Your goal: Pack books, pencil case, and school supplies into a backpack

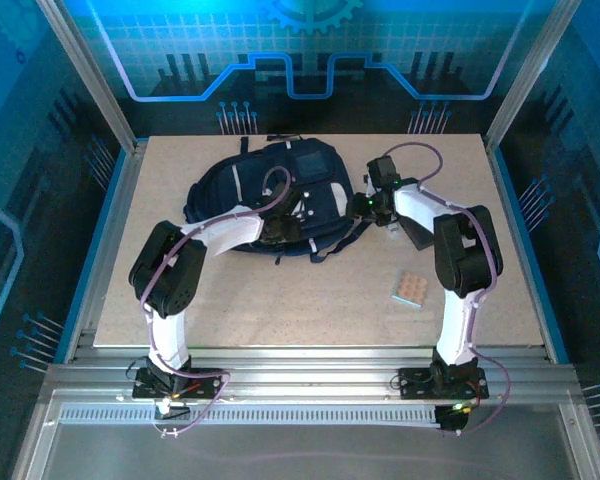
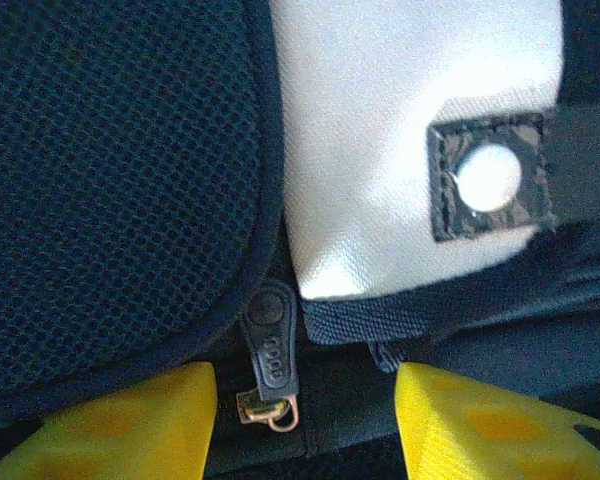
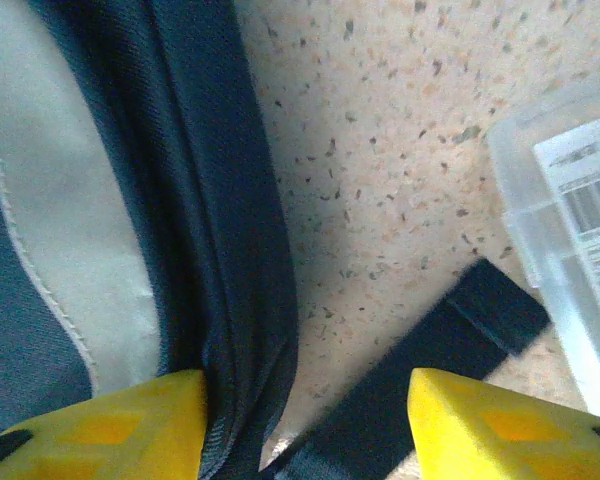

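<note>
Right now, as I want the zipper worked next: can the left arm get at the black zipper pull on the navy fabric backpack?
Probably yes: the black zipper pull lies uncovered on the navy fabric backpack, between the left arm's yellow fingers, which stand apart on either side.

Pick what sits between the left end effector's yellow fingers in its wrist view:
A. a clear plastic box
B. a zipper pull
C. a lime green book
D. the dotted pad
B: in the left wrist view, a dark zipper pull with a small brass ring sits on the backpack. It lies in the gap between the left end effector's yellow fingers.
</note>
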Available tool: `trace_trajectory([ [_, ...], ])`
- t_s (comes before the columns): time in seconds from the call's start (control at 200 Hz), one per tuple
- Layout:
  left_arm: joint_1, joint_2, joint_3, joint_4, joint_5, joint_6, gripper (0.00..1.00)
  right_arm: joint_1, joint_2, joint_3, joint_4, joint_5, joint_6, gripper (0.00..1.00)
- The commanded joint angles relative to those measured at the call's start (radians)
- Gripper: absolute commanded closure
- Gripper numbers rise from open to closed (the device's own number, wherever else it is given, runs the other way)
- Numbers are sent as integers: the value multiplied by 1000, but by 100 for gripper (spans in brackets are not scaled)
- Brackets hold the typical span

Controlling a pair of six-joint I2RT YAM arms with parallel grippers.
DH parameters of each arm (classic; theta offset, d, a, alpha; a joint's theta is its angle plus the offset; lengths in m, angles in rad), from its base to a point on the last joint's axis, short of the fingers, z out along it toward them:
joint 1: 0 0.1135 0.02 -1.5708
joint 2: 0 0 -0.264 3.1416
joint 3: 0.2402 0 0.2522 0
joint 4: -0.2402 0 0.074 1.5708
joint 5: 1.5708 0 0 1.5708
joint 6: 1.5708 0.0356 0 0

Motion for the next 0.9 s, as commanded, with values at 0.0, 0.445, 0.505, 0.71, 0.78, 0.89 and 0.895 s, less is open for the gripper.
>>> trace_trajectory([
  [0.0,1,36,29,86,-134,3,52,27,44,-15,24,-42,40,46],
  [0.445,-3,98,-21,212,-203,18,93,41,76,-50,29,-43,104,62],
  [0.505,-2,64,-53,235,-204,22,100,42,84,-37,15,-27,107,64],
  [0.71,31,-72,-159,267,-213,17,100,31,68,-48,18,25,141,87],
  [0.78,56,-119,-193,267,-189,6,100,24,60,-49,19,43,145,98],
  [0.89,84,-180,-232,259,-156,11,100,12,54,-47,31,48,149,100],
  [0.895,85,-182,-233,259,-152,11,100,12,53,-47,31,48,149,100],
])
